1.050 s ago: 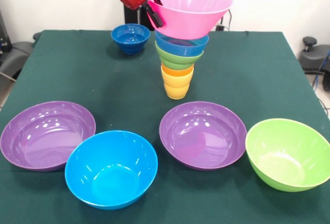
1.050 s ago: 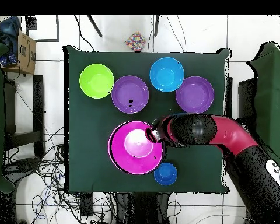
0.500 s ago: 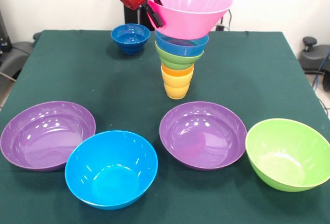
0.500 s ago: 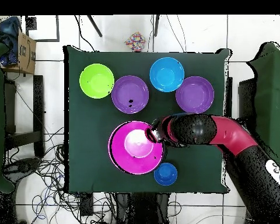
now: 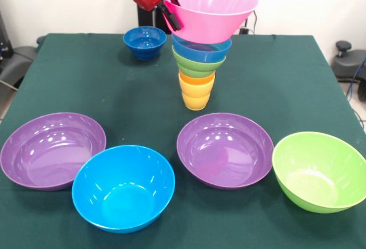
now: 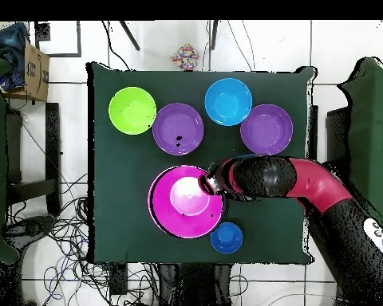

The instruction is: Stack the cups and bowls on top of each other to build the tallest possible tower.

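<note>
Our claw (image 5: 170,10) grips the pink bowl (image 5: 213,6) by its rim, apparently resting on the tower (image 5: 199,68) just below; the dark blue bowl (image 5: 144,42) sits beside it.

My robot's arm (image 6: 306,182) is glossy red with rounded black joint sections and a black gripper (image 5: 171,15).
</note>
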Robot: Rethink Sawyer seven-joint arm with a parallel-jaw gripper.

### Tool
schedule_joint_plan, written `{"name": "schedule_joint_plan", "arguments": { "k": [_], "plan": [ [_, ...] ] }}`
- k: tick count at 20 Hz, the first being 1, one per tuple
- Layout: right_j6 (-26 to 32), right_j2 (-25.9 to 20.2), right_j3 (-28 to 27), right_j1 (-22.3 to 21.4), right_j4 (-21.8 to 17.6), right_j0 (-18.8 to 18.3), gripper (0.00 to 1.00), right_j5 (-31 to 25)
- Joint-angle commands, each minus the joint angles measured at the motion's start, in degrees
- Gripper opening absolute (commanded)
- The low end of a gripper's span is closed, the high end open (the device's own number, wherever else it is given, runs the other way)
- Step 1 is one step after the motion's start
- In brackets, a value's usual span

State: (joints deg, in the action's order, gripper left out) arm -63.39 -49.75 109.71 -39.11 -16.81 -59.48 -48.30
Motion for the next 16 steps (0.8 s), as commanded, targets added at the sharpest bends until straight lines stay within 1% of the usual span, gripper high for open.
{"name": "schedule_joint_plan", "arguments": {
  "k": [1,16],
  "plan": [
    [-1.9,0.6,2.8,0.8,-1.6,1.8,0.00,1.8],
    [-3.4,0.7,3.4,0.2,-1.7,2.6,0.00,3.3]
  ]
}}
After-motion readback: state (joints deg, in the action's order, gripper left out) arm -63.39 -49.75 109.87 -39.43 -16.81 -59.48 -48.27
